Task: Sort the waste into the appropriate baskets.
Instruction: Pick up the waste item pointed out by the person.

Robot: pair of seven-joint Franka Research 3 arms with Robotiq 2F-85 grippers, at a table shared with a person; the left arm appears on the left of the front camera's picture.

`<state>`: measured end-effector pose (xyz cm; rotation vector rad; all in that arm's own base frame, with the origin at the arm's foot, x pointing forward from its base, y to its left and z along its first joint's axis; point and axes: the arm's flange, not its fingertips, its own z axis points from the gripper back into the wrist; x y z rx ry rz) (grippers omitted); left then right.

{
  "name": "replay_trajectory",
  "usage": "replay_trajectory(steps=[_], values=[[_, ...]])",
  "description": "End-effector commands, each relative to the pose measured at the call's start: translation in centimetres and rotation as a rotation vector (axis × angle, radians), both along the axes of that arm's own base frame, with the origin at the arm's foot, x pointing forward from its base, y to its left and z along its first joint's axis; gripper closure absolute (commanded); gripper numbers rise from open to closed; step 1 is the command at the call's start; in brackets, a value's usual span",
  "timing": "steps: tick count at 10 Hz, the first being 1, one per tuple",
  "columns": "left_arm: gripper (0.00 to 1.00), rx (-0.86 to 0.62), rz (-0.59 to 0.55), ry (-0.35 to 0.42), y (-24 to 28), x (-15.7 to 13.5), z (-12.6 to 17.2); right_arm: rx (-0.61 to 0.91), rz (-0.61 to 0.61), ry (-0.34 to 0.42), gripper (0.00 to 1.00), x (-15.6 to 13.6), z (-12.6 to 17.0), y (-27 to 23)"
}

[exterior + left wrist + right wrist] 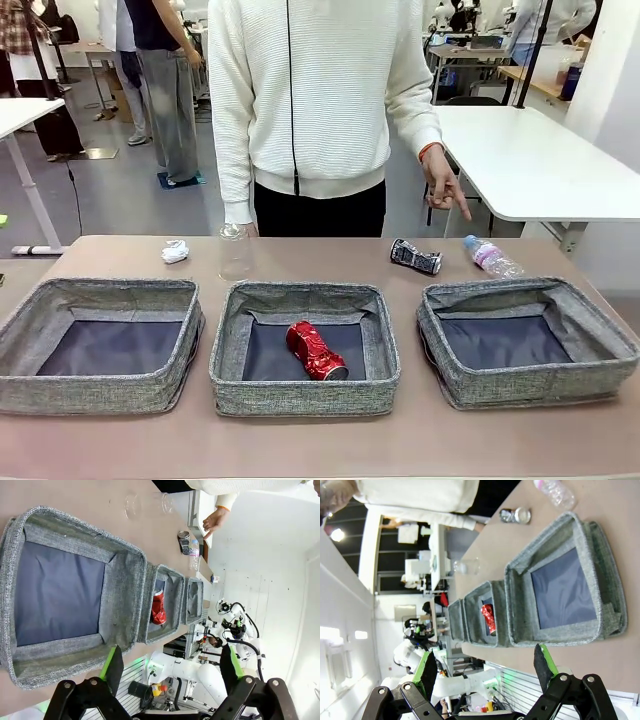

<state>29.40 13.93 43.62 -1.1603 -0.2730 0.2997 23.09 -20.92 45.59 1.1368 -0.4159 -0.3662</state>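
Three grey baskets stand in a row: left point(100, 345), middle point(305, 345) and right point(525, 340). A crushed red can point(316, 350) lies in the middle basket. Behind the baskets on the table are a white paper wad point(176, 251), a clear plastic cup point(235, 252), a crushed dark can point(416, 256) and a small clear bottle point(492, 257). My left gripper point(170, 672) is open near the left basket point(60, 590), holding nothing. Near the right basket point(565, 587), my right gripper point(485, 672) is open and holds nothing as well. The red can point(158, 609) point(488, 618) shows in both wrist views.
A person in a white sweater stands at the far side, one hand point(445, 190) hanging above the dark can and bottle. A white table point(540, 160) stands at the back right. A strip of bare tabletop runs in front of the baskets.
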Motion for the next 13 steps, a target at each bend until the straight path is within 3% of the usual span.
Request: replay_trajectory(steps=[1,2,3,4,5,7,8,10,11,13], values=[[0.0,-0.005,-0.01,-0.021,0.0,-0.2,-0.2,-0.431,0.015,0.083,0.0,5.0,1.8,4.3],[0.0,-0.005,-0.01,-0.021,0.0,-0.2,-0.2,-0.663,0.023,0.097,0.0,9.5,3.2,7.5],[0.0,-0.005,-0.01,-0.021,0.0,-0.2,-0.2,-0.784,0.114,0.085,0.0,15.0,4.1,9.9],[0.0,-0.005,-0.01,-0.021,0.0,-0.2,-0.2,-0.859,0.074,0.117,0.0,17.7,4.2,10.5],[0.0,-0.005,-0.01,-0.021,0.0,-0.2,-0.2,-0.914,0.12,0.102,0.0,21.2,3.9,11.6],[0.0,-0.005,-0.01,-0.021,0.0,-0.2,-0.2,-0.957,0.16,0.151,0.0,23.5,1.5,14.2],[0.0,-0.005,-0.01,-0.021,0.0,-0.2,-0.2,-0.901,0.123,0.031,0.0,21.4,3.8,15.8],[0.0,-0.005,-0.01,-0.021,0.0,-0.2,-0.2,-0.901,0.123,0.031,0.0,21.4,3.8,15.8],[0.0,-0.005,-0.01,-0.021,0.0,-0.2,-0.2,-0.942,0.155,0.07,0.0,23.5,2.0,15.1],[0.0,-0.005,-0.01,-0.021,0.0,-0.2,-0.2,-0.912,0.307,0.037,0.0,29.2,-0.7,15.6]])
